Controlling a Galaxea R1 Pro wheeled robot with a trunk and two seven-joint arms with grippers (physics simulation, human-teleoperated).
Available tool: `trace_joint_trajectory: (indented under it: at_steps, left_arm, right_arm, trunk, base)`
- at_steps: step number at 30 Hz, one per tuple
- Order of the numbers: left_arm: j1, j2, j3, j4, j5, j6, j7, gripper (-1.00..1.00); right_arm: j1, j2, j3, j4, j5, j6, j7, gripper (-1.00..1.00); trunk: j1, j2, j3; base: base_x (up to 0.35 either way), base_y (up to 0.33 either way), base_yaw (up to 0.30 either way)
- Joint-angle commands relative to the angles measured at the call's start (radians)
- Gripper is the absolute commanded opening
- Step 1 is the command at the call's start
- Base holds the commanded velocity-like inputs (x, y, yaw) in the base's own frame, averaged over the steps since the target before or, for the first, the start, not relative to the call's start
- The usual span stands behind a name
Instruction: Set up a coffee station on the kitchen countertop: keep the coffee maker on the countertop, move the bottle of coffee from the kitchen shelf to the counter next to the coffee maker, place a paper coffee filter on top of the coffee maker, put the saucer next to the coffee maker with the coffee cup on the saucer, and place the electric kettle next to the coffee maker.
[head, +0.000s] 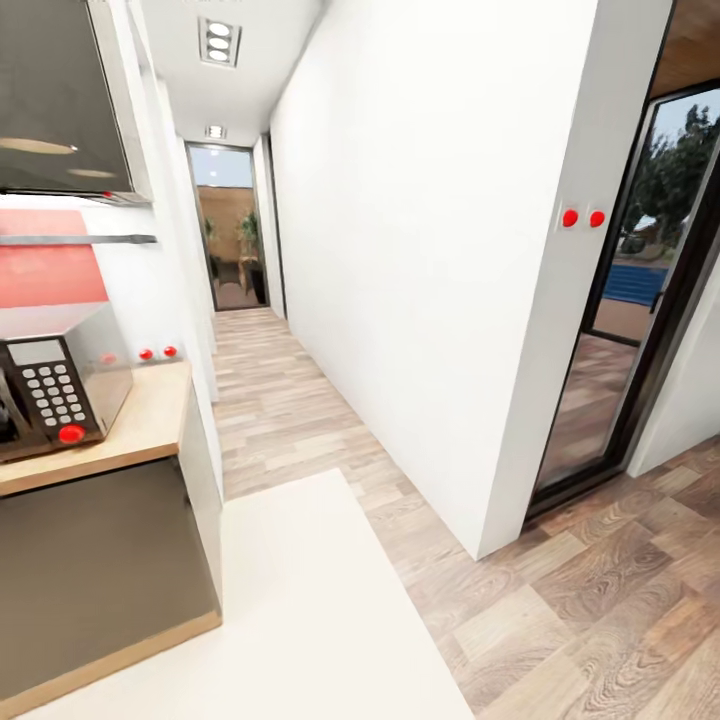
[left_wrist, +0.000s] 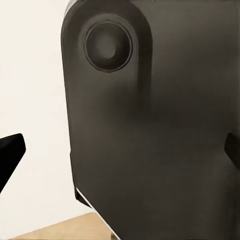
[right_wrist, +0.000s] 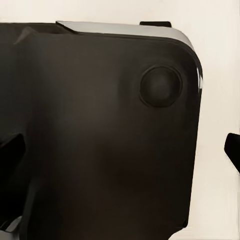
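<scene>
While a microwave (head: 55, 385) sits on the short wooden counter (head: 150, 425), both grippers' fingers (left_wrist: 10, 152) (right_wrist: 232, 150) stand apart, holding nothing.

Head view taken from standing height, aimed forward and down along hallway; microwave (head: 55, 385) on short wooden top (head: 150, 425) caught at left edge, white rug (head: 290, 620) below, glass door (head: 640, 300) at right. 2 wrist views held very close against dark rounded robot body panel (left_wrist: 160, 130), pale floor behind. Nothing recognisably shared between head and wrist views.
</scene>
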Motion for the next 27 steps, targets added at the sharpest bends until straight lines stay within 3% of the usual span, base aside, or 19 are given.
trace_joint_trajectory:
  at_steps: [1, 7, 8, 10, 17, 21, 25, 27]
  left_arm:
    - [0.000, 0.000, -0.001, -0.001, 0.000, -0.001, 0.000, 1.00]
    - [-0.005, 0.018, 0.001, -0.030, -0.003, -0.026, 0.002, 1.00]
    - [-0.009, 0.029, 0.001, -0.161, -0.003, -0.083, 0.006, 1.00]
    - [-0.023, 0.037, 0.002, -0.171, -0.003, -0.128, 0.011, 1.00]
    - [-0.111, 0.043, 0.003, -0.181, 0.001, -0.165, 0.014, 1.00]
    - [-0.164, 0.037, 0.005, -0.249, 0.002, -0.167, 0.013, 1.00]
    - [-0.172, 0.036, 0.006, -0.294, 0.002, -0.167, 0.014, 1.00]
    - [-0.170, 0.042, 0.033, -0.304, 0.003, -0.168, 0.015, 1.00]
  right_arm:
    - [0.000, -0.001, 0.000, -0.004, 0.000, -0.001, 0.000, 1.00]
    - [0.000, -0.031, -0.002, -0.038, 0.000, -0.001, -0.004, 1.00]
    - [0.000, -0.051, -0.002, -0.217, 0.001, -0.001, -0.004, 1.00]
    - [0.000, -0.060, -0.003, -0.278, 0.000, -0.011, -0.004, 1.00]
    - [0.000, -0.065, -0.004, -0.398, -0.001, -0.094, -0.003, 1.00]
    - [0.000, -0.065, -0.004, -0.474, -0.002, -0.166, -0.003, 1.00]
    - [-0.001, -0.065, -0.010, -0.538, -0.004, -0.182, -0.004, 1.00]
    - [-0.002, -0.063, -0.040, -0.555, -0.004, -0.186, -0.003, 1.00]
  trunk:
    - [0.000, 0.000, -0.001]
    - [0.000, 0.000, -0.003]
    - [0.000, 0.000, -0.004]
    - [0.000, 0.000, -0.005]
    - [0.000, 0.000, -0.009]
    - [0.000, 0.000, -0.012]
    - [0.000, 0.000, -0.015]
    - [0.000, 0.000, -0.017]
  base:
    - [0.000, 0.000, 0.247]
    - [0.000, 0.000, 0.269]
    - [0.000, 0.000, 0.272]
    - [0.000, 0.000, 0.273]
    - [0.000, 0.000, 0.273]
    - [0.000, 0.000, 0.272]
    - [0.000, 0.000, 0.271]
    - [0.000, 0.000, 0.270]
